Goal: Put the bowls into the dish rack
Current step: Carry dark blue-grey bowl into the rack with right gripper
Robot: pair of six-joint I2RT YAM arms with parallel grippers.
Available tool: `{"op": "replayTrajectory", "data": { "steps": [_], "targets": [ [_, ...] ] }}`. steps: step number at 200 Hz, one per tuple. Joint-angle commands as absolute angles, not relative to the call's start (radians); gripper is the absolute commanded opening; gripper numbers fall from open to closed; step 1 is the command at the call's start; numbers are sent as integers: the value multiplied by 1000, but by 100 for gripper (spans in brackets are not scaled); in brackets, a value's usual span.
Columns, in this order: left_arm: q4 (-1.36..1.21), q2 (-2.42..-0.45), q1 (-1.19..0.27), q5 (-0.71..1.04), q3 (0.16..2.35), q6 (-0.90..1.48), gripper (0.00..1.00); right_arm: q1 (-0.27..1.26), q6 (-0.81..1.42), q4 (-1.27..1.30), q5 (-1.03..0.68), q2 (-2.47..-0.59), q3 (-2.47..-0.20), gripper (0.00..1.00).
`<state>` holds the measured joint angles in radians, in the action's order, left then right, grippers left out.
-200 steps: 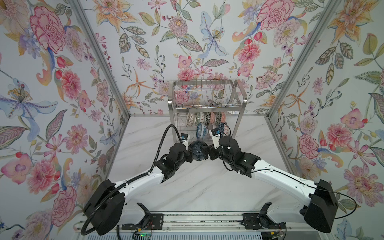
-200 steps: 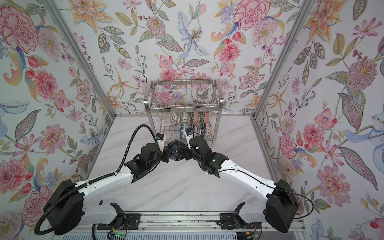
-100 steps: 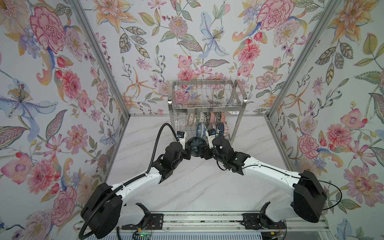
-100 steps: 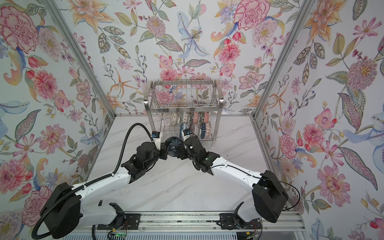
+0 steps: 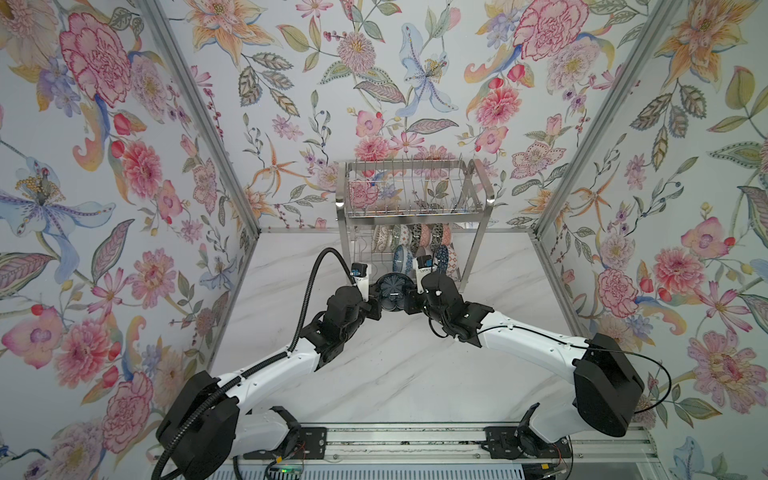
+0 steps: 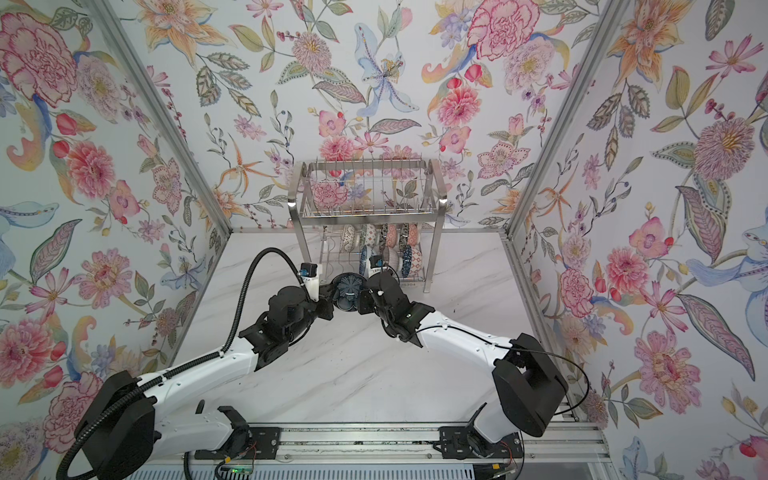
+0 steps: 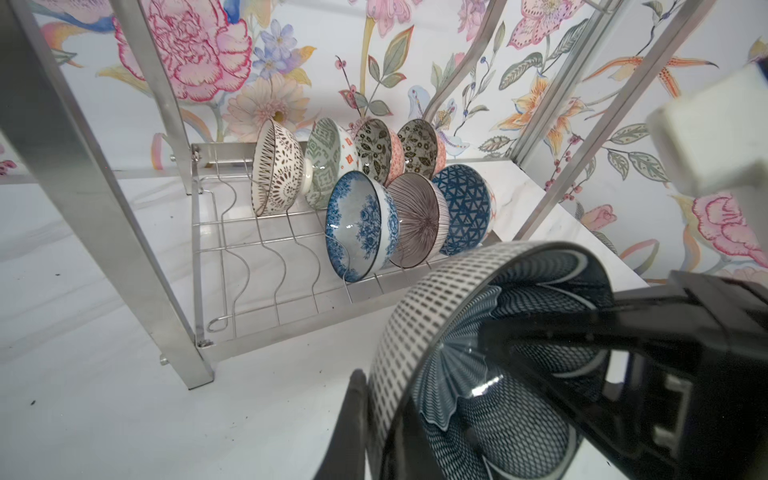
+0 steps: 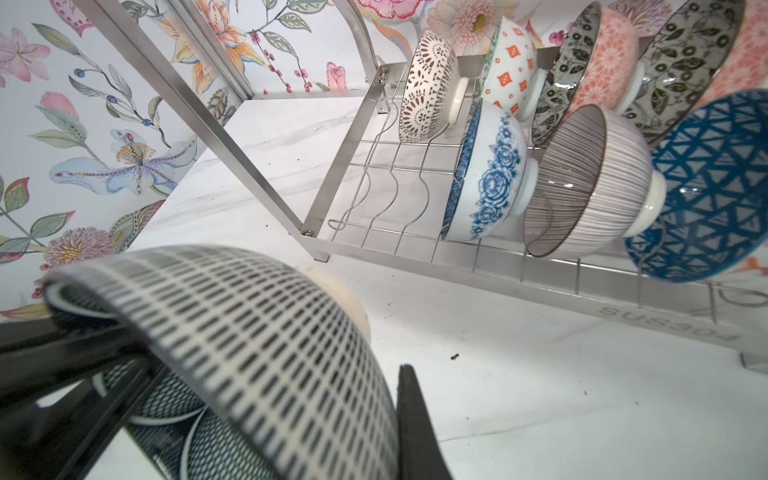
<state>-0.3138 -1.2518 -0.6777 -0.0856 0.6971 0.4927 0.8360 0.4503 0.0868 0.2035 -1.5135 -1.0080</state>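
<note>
The dark bowl [image 5: 392, 291] hangs between the two grippers, clear of the table [image 5: 374, 374] and just in front of the rack [image 5: 415, 215]. Its patterned inside shows in both top views. The left gripper [image 5: 375, 300] is closed narrow on its left rim and the right gripper [image 5: 412, 298] on the opposite rim. The left wrist view shows one outer finger [image 7: 353, 419] against the dashed wall, and the right wrist view shows another [image 8: 415, 424]. The inner fingers cannot be picked out, but the bowl's dashes can be made out in the right wrist view.

Seven racked bowls [image 7: 278, 174] stand on edge in the lower tier, four behind and three in front. The front three are a floral bowl [image 7: 359, 230], a striped bowl [image 7: 419, 220] and a triangle bowl [image 7: 465, 208]. Bare wavy wires [image 7: 257, 270] lie beside the floral bowl. In both top views the upper tier and the wrist cameras cover much of these bowls. Both wrist views cut off the upper tier. Flowered wallpaper [image 5: 124, 166] surrounds the table.
</note>
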Motion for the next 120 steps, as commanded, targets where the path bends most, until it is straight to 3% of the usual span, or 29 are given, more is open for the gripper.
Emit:
{"op": "replayTrajectory", "data": {
  "steps": [1,24,26,72,120],
  "targets": [
    [-290,-1205,-660,-61,738,488,22,845,413,75,168,-1513,-1038,0],
    [-92,-1145,-626,-69,791,396,95,843,365,57,203,-1526,-1071,0],
    [-74,-1138,-620,-70,797,387,98,842,360,55,207,-1530,-1075,0],
    [237,-1011,-438,-50,876,169,99,852,219,-54,375,-1694,-1283,0],
    [274,-1007,-322,13,856,80,99,878,39,-118,632,-1898,-1524,0]
  ]
}}
